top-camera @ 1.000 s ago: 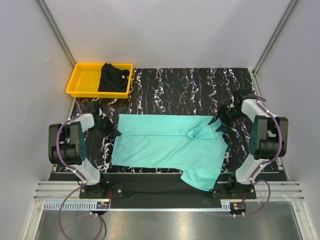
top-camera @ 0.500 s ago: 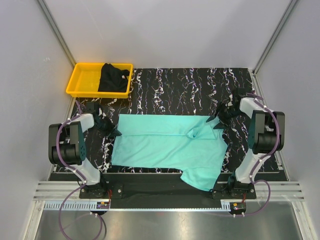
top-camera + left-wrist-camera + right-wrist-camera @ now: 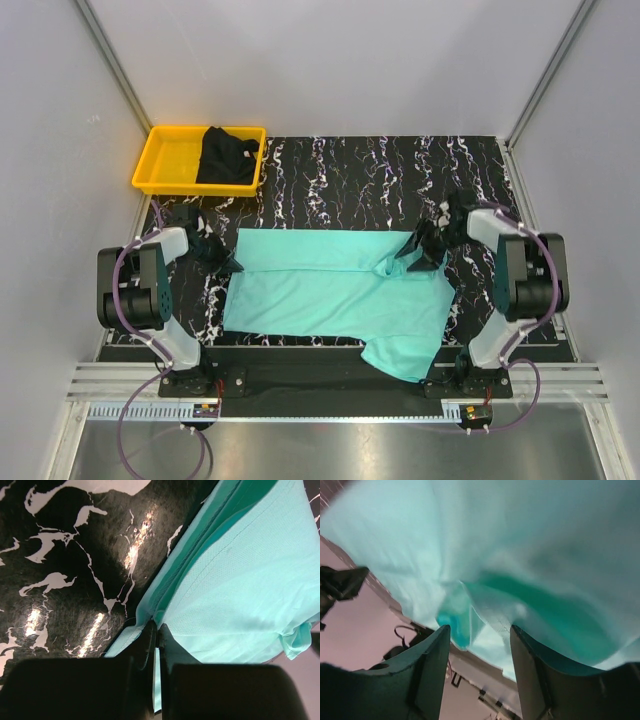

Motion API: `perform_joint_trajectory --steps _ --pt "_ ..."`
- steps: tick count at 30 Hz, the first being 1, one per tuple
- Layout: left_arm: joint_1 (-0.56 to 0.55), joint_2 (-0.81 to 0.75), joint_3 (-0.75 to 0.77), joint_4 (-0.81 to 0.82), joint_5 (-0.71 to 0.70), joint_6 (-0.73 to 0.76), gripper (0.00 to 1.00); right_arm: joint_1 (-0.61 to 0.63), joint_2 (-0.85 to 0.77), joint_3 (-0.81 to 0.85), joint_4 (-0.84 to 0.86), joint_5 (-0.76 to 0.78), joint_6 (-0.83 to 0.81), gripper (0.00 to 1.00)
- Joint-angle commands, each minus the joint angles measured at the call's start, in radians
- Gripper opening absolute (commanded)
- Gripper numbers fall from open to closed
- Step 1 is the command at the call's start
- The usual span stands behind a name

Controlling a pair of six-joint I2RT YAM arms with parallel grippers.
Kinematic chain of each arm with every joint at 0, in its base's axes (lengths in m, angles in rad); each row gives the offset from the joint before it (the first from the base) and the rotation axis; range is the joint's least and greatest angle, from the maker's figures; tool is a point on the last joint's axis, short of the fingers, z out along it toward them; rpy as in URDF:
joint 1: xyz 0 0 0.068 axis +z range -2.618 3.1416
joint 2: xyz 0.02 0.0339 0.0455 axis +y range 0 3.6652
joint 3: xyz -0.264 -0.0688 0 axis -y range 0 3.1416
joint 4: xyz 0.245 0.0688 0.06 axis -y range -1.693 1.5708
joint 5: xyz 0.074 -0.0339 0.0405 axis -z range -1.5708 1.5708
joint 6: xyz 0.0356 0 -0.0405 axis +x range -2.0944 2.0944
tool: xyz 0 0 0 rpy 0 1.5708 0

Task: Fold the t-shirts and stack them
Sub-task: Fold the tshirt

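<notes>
Plastic, yellow and shallow, the tray (image 3: 160,165) sits at the far-left corner of the counter (image 3: 350,170), with the crumpled black t-shirt (image 3: 225,155) inside. The left end effector (image 3: 156,630) is pinched together on the left edge of the soft turquoise t-shirt (image 3: 330,290). That shirt lies flat, its long axis running left to right, with one sleeve reaching past the near edge. The right end effector (image 3: 479,628), fingers apart, is at the shirt's rumpled right end. Bare white-veined black marble stretches beyond the shirt.

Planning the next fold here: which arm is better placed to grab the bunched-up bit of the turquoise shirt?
Right. The right gripper hangs open at the bunched-up bit of the turquoise shirt. The left gripper is shut on the shirt's opposite end, likely holding it flat.
</notes>
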Motion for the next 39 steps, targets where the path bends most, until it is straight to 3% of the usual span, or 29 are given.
perform_joint_trajectory --steps 1,4,10,13,14,18,22,27,39 --pt "0.005 0.002 0.014 0.024 0.027 0.019 0.0 0.039 -0.198 -0.138 -0.072 -0.053 0.09 0.59" --pt "0.005 -0.003 0.007 0.025 0.032 0.017 0.0 0.036 -0.341 -0.152 -0.165 0.137 0.092 0.63" --pt "0.005 -0.011 0.006 0.027 0.048 0.019 0.0 0.014 -0.375 -0.177 -0.189 0.204 0.202 0.63" --pt "0.005 -0.018 0.007 0.024 0.053 0.017 0.0 -0.03 -0.38 -0.246 -0.129 0.169 0.357 0.58" --pt "0.005 -0.02 0.009 0.024 0.055 0.017 0.0 -0.03 -0.425 -0.279 -0.009 0.152 0.405 0.57" --pt "0.005 -0.011 0.017 0.024 0.062 0.022 0.0 -0.032 -0.544 -0.436 0.167 0.187 0.574 0.38" --pt "0.005 -0.008 0.014 0.025 0.064 0.028 0.0 -0.032 -0.523 -0.485 0.195 0.188 0.548 0.36" --pt "0.005 -0.004 0.017 0.022 0.07 0.034 0.0 -0.032 -0.5 -0.586 0.31 0.176 0.568 0.43" --pt "0.005 -0.004 0.018 0.019 0.07 0.034 0.01 -0.029 -0.363 -0.574 0.428 0.141 0.551 0.47"
